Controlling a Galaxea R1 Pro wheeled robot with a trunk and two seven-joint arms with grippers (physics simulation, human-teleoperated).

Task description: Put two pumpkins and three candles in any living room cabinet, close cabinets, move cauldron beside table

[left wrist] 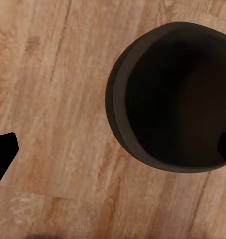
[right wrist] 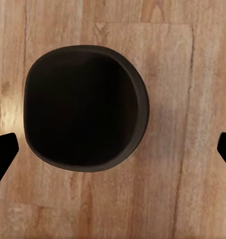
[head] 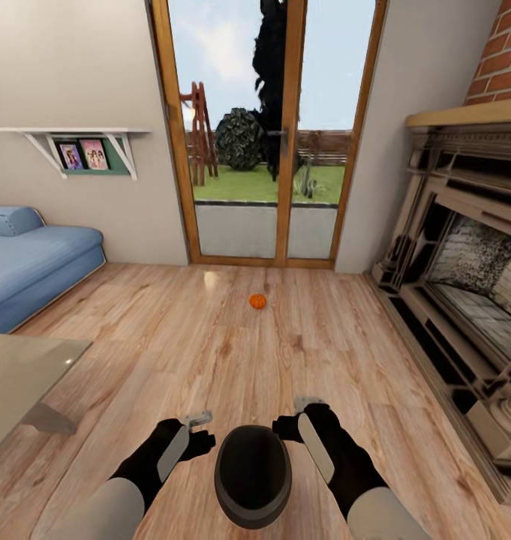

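Beside the cauldron [head: 253,475], one on each flank, hang the two grippers. The left gripper [head: 198,418] sits just off the pot's left side, and its wrist view shows both fingertips [left wrist: 3,152] spread wide apart, holding nothing, with the cauldron [left wrist: 175,97] lying between them but nearer one finger. The right gripper [head: 308,403] hovers just off the pot's right side; its fingertips [right wrist: 4,149] are likewise spread wide and empty, and the cauldron [right wrist: 83,107] lies below and between them, untouched. The pot stands upright on the wooden floor [head: 210,352], its wide dark mouth facing up, close in front of the robot.

Farther out from the cauldron, straight ahead across the boards, a small orange pumpkin [head: 257,301] rests alone on the floor, well apart from the pot and short of the glass door [head: 266,135]. To the cauldron's left, near the robot, is the corner of a glass table [head: 22,375], and beyond that a blue sofa [head: 30,262] against the wall. To the cauldron's right runs a fireplace [head: 465,300] with brick above it.
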